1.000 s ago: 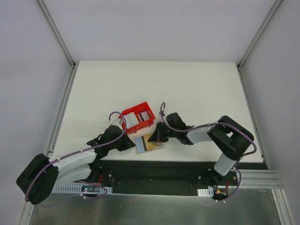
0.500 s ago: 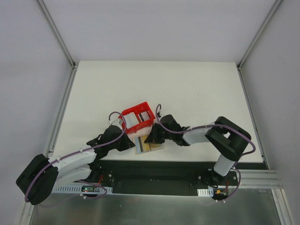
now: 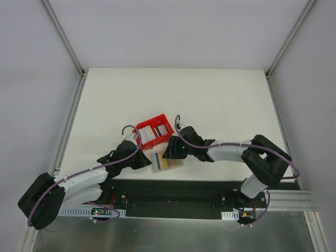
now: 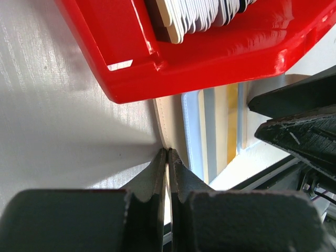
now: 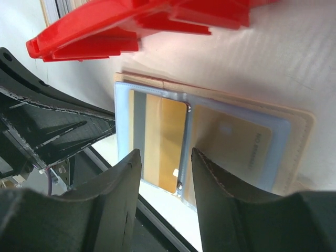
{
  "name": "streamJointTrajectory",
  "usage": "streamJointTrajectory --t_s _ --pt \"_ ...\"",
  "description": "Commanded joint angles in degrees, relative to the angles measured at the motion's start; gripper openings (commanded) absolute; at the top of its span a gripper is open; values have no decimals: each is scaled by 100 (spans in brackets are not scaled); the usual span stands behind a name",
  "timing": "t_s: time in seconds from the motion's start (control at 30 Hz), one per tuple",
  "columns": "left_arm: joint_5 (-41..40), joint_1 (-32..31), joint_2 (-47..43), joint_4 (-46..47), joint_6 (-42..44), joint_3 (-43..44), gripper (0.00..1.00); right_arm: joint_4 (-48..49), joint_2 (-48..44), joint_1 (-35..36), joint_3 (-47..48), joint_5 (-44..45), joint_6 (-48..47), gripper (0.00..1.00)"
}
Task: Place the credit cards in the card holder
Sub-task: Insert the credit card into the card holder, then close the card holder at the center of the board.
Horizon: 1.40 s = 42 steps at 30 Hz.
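1. While the left jaws press together on the tan edge of the holder (image 4: 170,121), I can see that edge pinched right between them, low against the worktop (image 4: 52,105).
2. Over to the right wrist view: the right jaws stand apart with nothing between them, hanging just above the open holder. One finger (image 5: 113,210) is on each side of its middle seam.
3. From the top view, the holder lies open and flat with its pale blue lining up. It sits close to the worktop's near edge, between the two arm tips.
4. I read a gold card (image 5: 165,139) tucked in one sleeve, and a tan card (image 5: 236,142) with small print in the sleeve beside it.
5. Just behind the holder sits the red bin (image 3: 155,131). Its near corner comes right up to the holder, and I can't tell whether they touch.
6. Inside the bin, a stack of pale cards (image 4: 194,13) stands on edge, packed tight in one compartment.
7. Both arms reach in low, their tips near each other over the holder.
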Motion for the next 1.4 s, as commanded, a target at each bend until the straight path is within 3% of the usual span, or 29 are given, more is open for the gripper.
streamJointTrajectory --t_s 0.0,0.27,0.6,0.8,1.0,1.37 --pt "-82 18 24 -315 37 25 0 -295 327 150 377 -207 -250 46" --pt "-108 18 6 -324 11 60 0 -260 891 352 896 -620 -241 41" --pt "-73 18 -11 -315 28 68 0 -304 418 422 949 -647 -487 40" --pt "112 18 -371 -482 151 156 0 -1629 -707 422 843 660 -1136 46" --pt "269 18 -680 -816 309 349 0 -2904 -1464 405 782 2173 -1392 59" --pt "621 18 -434 -1194 591 815 0 -3328 -735 396 1037 2376 -1304 60"
